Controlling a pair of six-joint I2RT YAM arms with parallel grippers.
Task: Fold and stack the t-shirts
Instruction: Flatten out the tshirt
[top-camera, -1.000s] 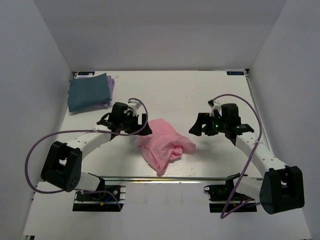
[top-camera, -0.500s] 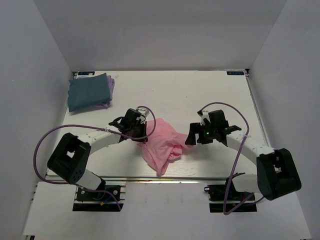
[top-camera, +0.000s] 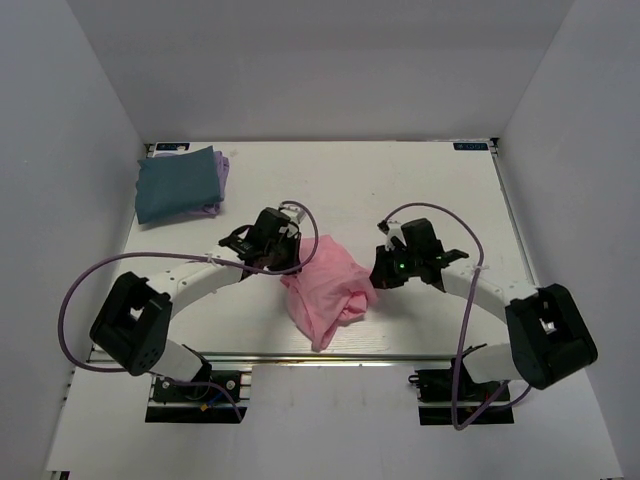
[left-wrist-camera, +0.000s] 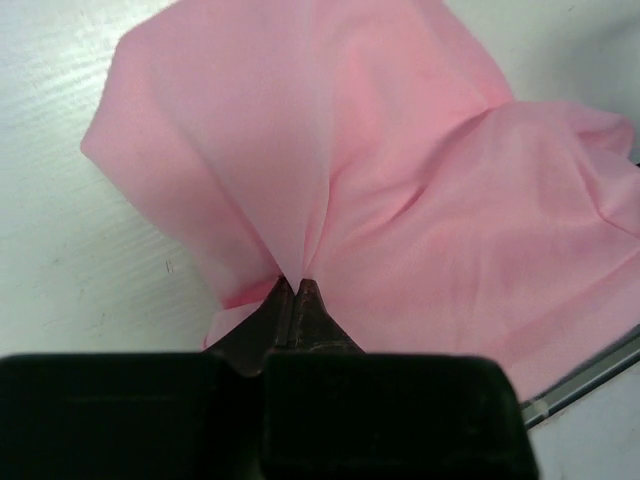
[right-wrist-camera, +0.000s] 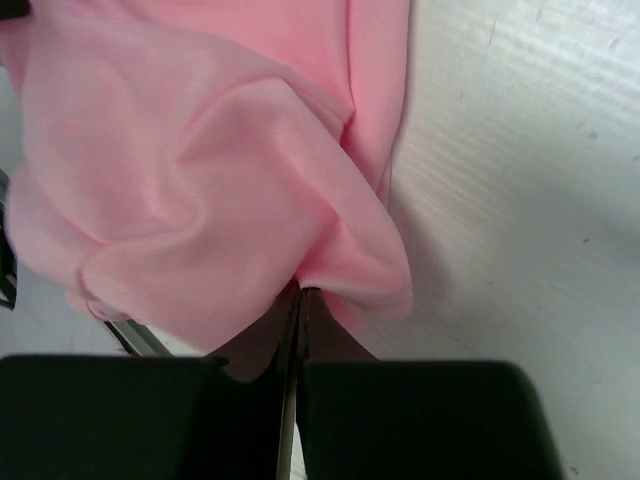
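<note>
A crumpled light pink t-shirt (top-camera: 327, 287) lies in a heap at the middle of the table, near the front edge. My left gripper (top-camera: 291, 262) is shut on the pink t-shirt's left edge; in the left wrist view the cloth (left-wrist-camera: 380, 190) gathers into a pinch at the closed tips (left-wrist-camera: 297, 285). On the shirt's right edge my right gripper (top-camera: 373, 276) is shut as well, a fold of the pink cloth (right-wrist-camera: 200, 170) caught at its tips (right-wrist-camera: 303, 292). A dark teal-blue t-shirt (top-camera: 176, 183) lies folded at the back left on a pale lavender one (top-camera: 222, 168).
White walls close in the table (top-camera: 400, 180) on the left, back and right. A metal rail (top-camera: 300, 356) runs along the front edge just below the pink heap. Purple cables loop from both arms.
Both grippers moved inward to the pink t-shirt's sides and went from open to shut on its cloth. The heap has bunched slightly narrower.
</note>
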